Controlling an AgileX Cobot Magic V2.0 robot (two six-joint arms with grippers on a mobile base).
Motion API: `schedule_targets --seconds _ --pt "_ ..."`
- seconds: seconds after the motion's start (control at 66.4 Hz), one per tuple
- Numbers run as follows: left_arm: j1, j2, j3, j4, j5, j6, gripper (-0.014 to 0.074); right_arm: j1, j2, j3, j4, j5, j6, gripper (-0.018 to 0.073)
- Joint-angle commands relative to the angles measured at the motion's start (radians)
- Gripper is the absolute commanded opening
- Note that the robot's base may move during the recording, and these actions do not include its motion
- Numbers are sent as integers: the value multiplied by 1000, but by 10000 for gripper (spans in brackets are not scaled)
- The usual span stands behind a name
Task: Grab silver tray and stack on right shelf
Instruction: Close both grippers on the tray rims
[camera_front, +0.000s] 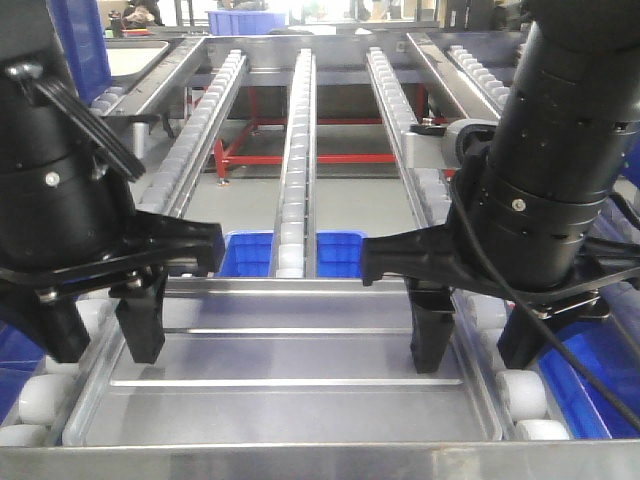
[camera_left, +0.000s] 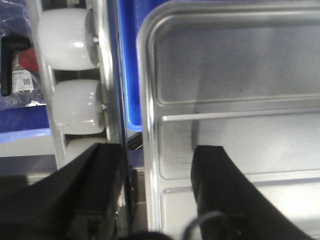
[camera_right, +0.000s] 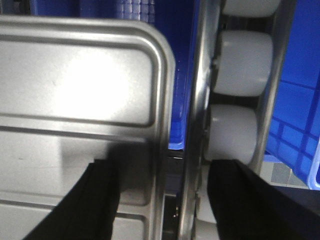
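The silver tray (camera_front: 285, 405) lies flat on the near end of the right shelf (camera_front: 296, 150), between the roller lanes and just behind the steel front bar (camera_front: 320, 462). Its two ridges show. My left gripper (camera_front: 100, 330) is open and straddles the tray's left rim, one finger inside the tray and one outside by the rollers. In the left wrist view the gripper (camera_left: 155, 175) stands astride the rim of the tray (camera_left: 235, 65). My right gripper (camera_front: 478, 335) is open and straddles the right rim. The right wrist view shows it (camera_right: 167, 195) over the tray (camera_right: 75, 85) edge.
White rollers flank the tray on both sides (camera_left: 65, 40) (camera_right: 242, 62). Blue bins sit under the rack (camera_front: 245, 255) and at the right (camera_front: 600, 385). The rack's red frame (camera_front: 262, 140) shows farther back. Another rack with a grey tray stands at the far left (camera_front: 135, 60).
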Motion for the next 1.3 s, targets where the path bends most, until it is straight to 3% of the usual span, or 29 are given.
schedule_targets --seconds 0.0,1.281 --pt "1 -23 -27 8 -13 -1 244 -3 -20 -20 -2 -25 2 496" --pt "1 -4 -27 8 -14 -1 244 -3 -20 -20 -1 -26 2 496"
